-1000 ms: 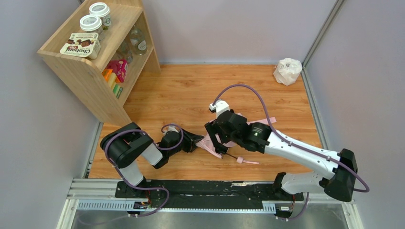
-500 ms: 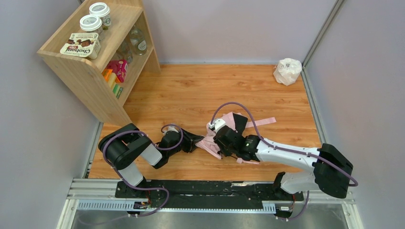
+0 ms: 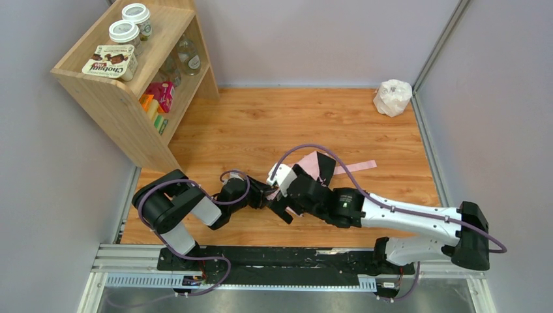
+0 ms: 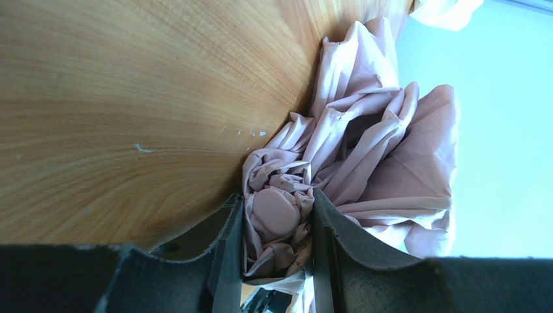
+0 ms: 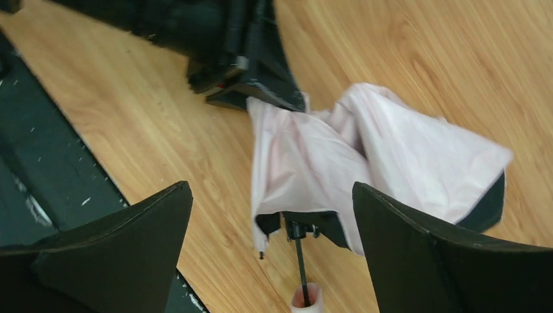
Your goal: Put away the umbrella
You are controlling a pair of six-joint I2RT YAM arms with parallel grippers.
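The umbrella [image 5: 365, 150] lies on the wooden floor as a crumpled bundle of pale pink fabric. Its thin black shaft [image 5: 300, 261] runs to a small pink handle [image 5: 306, 298]. My left gripper [image 4: 277, 241] is shut on the bunched top end, a rounded pink cap [image 4: 275, 212] squeezed between its fingers. My right gripper [image 5: 270, 186] hovers open above the fabric, its jaws wide apart and holding nothing. In the top view the right arm covers most of the umbrella [image 3: 313, 163]. There the right gripper [image 3: 283, 205] sits close beside the left gripper [image 3: 266, 194]. A pink strap [image 3: 357, 166] sticks out to the right.
A wooden shelf unit [image 3: 124, 98] with jars and boxes stands at the far left. A small white plastic bag [image 3: 392, 98] sits in the far right corner. Grey walls enclose the floor, and a black mounting rail [image 3: 274, 257] runs along the near edge.
My right arm has shifted slightly left over the umbrella, still beside the left gripper, with its jaws opened wider. The pink handle is now hidden under it in the top view. The left arm stayed put.
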